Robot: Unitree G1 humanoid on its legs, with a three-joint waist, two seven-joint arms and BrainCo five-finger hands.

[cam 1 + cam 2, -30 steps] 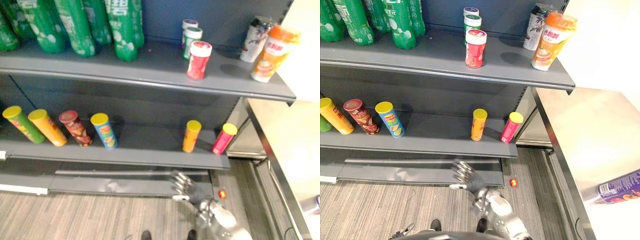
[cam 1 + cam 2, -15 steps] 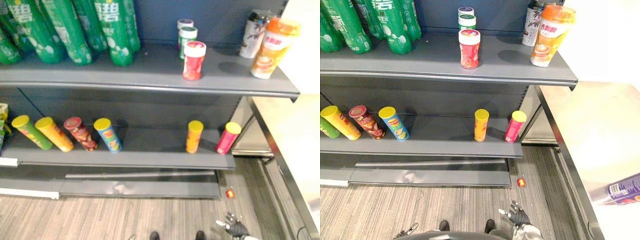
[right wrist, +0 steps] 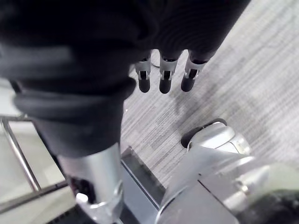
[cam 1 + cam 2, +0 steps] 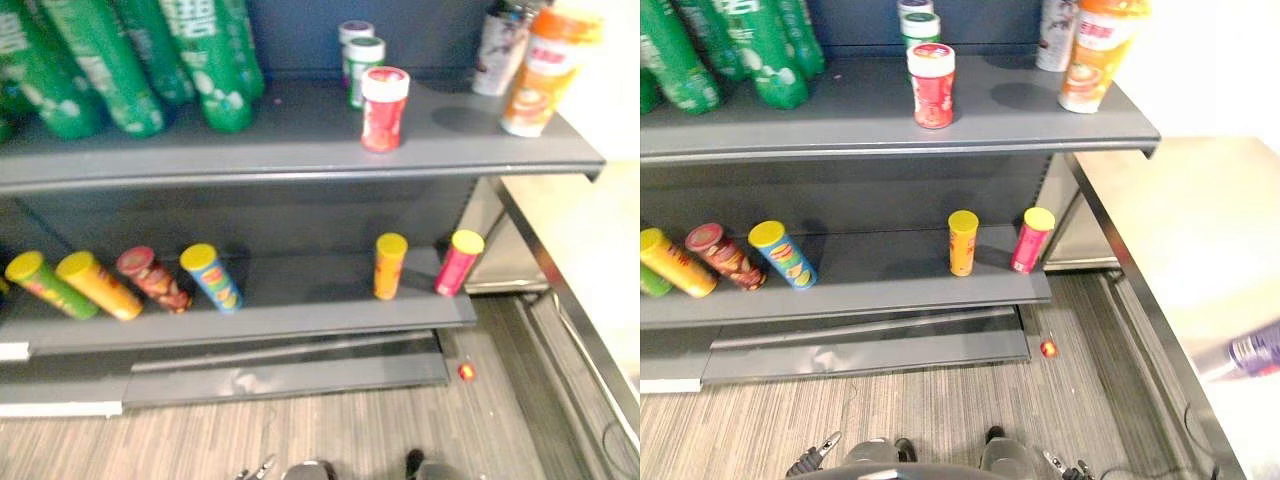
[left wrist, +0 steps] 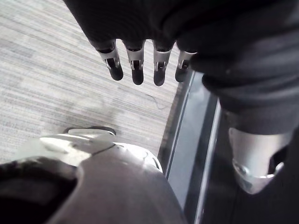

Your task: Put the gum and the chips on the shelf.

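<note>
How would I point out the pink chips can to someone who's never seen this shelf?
Find the grey unit's lower shelf. At its right end two yellow-lidded cans stand by themselves. The pink can is the outermost, beside an orange can.

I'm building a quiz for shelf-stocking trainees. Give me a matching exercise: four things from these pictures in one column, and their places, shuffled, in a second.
Things:
1. red gum jar
2. pink chips can
3. green bottles
4. small red object

Places:
A. floor
B. upper shelf, left
C. lower shelf, right end
D. upper shelf, middle

Pairs: 1-D, 2-C, 3-B, 4-A.
</note>
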